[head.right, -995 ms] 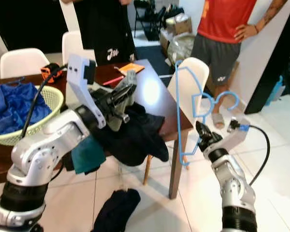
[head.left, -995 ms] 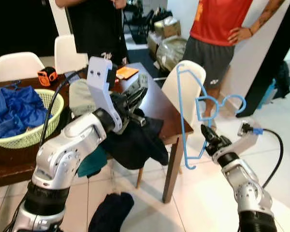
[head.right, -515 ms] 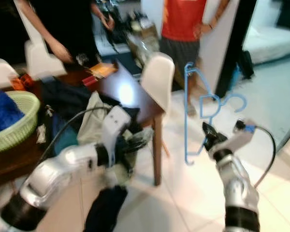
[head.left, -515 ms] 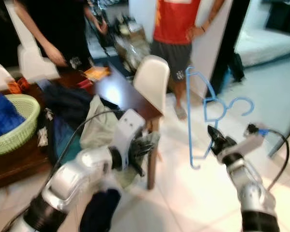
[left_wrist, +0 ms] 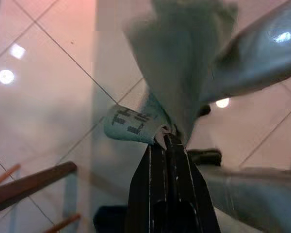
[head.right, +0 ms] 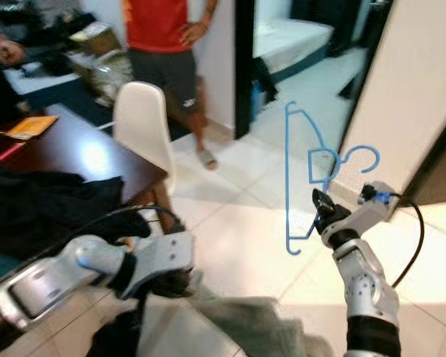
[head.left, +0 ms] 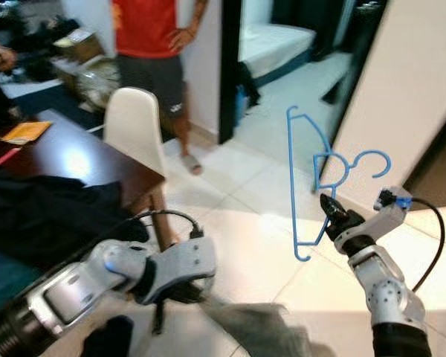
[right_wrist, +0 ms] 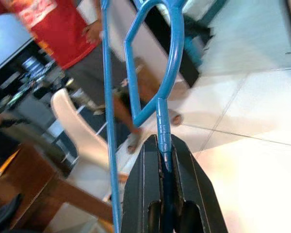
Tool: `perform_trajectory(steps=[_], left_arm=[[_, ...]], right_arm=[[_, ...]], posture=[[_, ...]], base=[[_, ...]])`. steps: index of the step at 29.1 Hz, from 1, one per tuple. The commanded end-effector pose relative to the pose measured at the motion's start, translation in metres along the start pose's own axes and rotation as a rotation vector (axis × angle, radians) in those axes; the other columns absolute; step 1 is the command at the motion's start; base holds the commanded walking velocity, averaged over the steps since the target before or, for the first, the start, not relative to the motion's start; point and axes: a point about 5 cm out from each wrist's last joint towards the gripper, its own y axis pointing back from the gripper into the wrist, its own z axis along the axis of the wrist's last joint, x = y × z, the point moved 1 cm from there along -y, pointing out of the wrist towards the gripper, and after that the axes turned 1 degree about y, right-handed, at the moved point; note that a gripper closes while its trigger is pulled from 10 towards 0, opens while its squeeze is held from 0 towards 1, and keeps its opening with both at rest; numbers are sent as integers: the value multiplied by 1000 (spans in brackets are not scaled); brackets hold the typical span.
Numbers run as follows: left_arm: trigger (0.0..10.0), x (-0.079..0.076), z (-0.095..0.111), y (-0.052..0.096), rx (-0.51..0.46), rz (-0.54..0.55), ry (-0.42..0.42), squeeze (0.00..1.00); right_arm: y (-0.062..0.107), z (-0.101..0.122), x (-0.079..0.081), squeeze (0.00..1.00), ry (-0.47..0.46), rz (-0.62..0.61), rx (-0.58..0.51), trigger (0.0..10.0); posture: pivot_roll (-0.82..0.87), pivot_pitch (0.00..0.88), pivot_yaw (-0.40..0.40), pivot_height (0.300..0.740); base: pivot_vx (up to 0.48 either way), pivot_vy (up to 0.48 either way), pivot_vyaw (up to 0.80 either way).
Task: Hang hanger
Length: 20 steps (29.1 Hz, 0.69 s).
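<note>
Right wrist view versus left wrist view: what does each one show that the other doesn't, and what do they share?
Only in the right wrist view: the right gripper shut on the blue hanger, plus a person in a red shirt and a white chair.

Only in the left wrist view: the left gripper shut on a pale grey-green garment, with its printed label beside the fingertips.

Shared: light floor tiles and part of the dark wooden table.

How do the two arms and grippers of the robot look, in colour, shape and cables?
Both arms are silver metal with rounded segments and black joints. The left arm ends in a flat white bracket with a black cable looping above. The right arm carries a blue connector and black cable. Each gripper, left gripper, right gripper, has two long black fingers.
</note>
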Motion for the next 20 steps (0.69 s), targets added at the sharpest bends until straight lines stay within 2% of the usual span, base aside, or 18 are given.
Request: perform_trajectory(steps=[1, 2, 4, 5, 6, 7, 8, 9, 10, 11, 13, 14, 16, 20], left_arm=[[10000, 3, -7, 5, 55, 11, -36, 0], [10000, 12, -16, 12, 119, 71, -80, 0], [10000, 29, -21, 22, 172, 177, -139, 0], [10000, 36, -20, 24, 178, 217, -165, 0], [10000, 36, -20, 24, 178, 217, -165, 0], [10000, 46, -17, 24, 173, 287, -194, 0], [10000, 46, -17, 24, 173, 287, -194, 0], [10000, 60, -14, 24, 161, 399, -231, 0], [10000, 60, -14, 24, 161, 399, -231, 0], [10000, 73, -11, 23, 145, 515, -264, 0], [10000, 75, -12, 22, 143, 530, -266, 0], [10000, 69, -9, 19, 75, 502, -208, 0], [10000, 60, -9, 15, 10, 448, -149, 0], [10000, 53, -13, 15, 14, 397, -146, 0]], right_arm=[[-1, -2, 2, 0, 0, 3, 11, 10000], [-1, -3, 2, 0, 7, 4, 14, 10000], [-1, -3, 3, 0, 22, 7, 23, 10000], [-2, -4, 3, 0, 31, 9, 27, 10000], [-2, -4, 3, 0, 31, 9, 27, 10000], [-2, -4, 4, 0, 49, 8, 37, 10000], [-2, -4, 4, 0, 49, 8, 37, 10000], [-3, -5, 5, 0, 67, 12, 43, 10000], [-3, -5, 5, 0, 67, 12, 43, 10000], [-3, -7, 7, 0, 103, 15, 60, 10000], [-4, -8, 7, 0, 118, 15, 70, 10000], [-4, -9, 9, 0, 137, 20, 80, 10000], [-4, -9, 10, 0, 148, 28, 83, 10000], [-4, -9, 10, 0, 148, 30, 86, 10000]], posture=[[-35, 0, 11, 740], [-34, 0, 10, 740], [-34, 0, 9, 740], [-34, 0, 9, 740], [-34, 0, 9, 740], [-34, 0, 9, 740], [-34, 0, 9, 740], [-42, 0, 13, 740], [-42, 0, 13, 740], [-50, 0, 16, 740], [-50, 0, 16, 740], [-51, 0, 15, 740], [-51, 0, 15, 740], [-48, 0, 10, 740]], base=[[0, 0, -800], [0, 0, -788], [0, 0, -788], [0, 0, -788], [0, 0, -788], [0, 0, -788], [0, 0, -788], [0, 0, -788], [0, 0, -788], [0, 0, -788], [0, 0, -788], [0, 0, -788], [0, 0, -788], [0, 0, -788]])
